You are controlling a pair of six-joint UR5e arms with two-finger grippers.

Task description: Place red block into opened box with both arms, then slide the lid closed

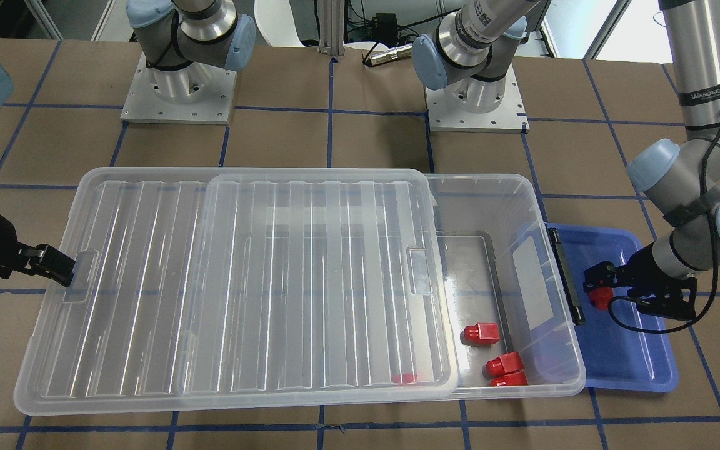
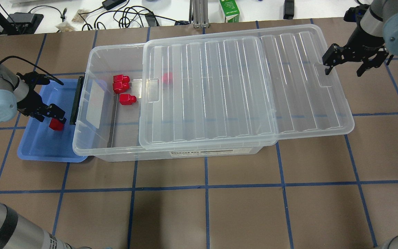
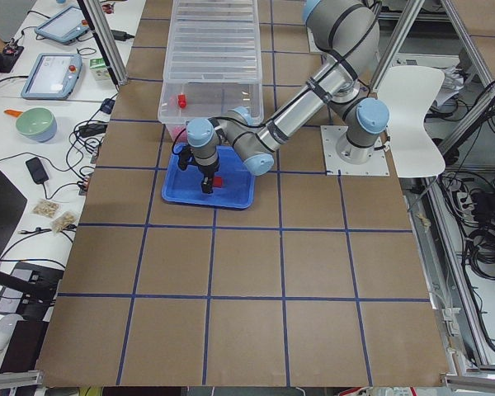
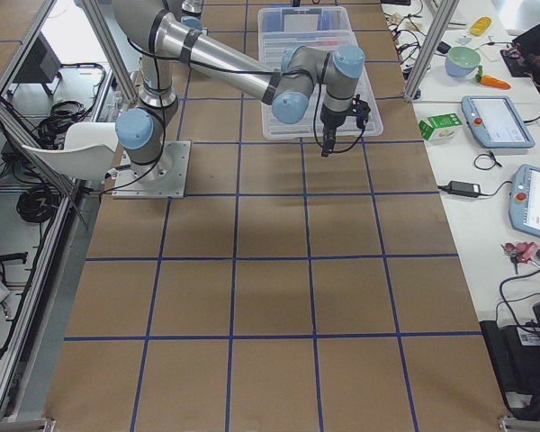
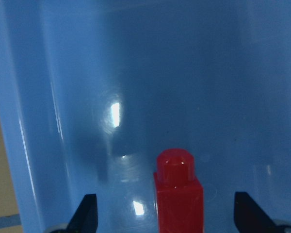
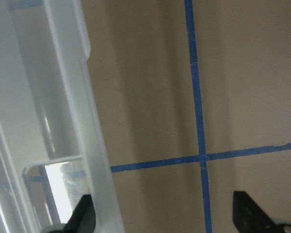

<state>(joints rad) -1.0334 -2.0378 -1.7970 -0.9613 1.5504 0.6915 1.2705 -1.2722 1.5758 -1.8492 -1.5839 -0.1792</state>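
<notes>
A red block [image 2: 56, 124] lies in the blue tray [image 2: 36, 145]. My left gripper [image 2: 52, 117] hangs over it, open. In the left wrist view the block [image 5: 179, 194] stands between the two spread fingertips without touching either. The box [image 2: 92, 103] holds three loose red blocks [image 2: 127, 99] at its open end and one more [image 2: 167, 77] under the lid. The ribbed lid [image 2: 240, 90] covers most of the box and overhangs its far end. My right gripper [image 2: 344, 67] is open beside the lid's end tab [image 2: 320, 74]. One fingertip [image 6: 82, 213] is at the lid's rim.
The blue tray sits against the box's short side with the black bar [image 2: 78, 100]. Brown table with blue tape lines lies all around. Cables and a green carton [image 2: 229, 10] rest beyond the table's far edge.
</notes>
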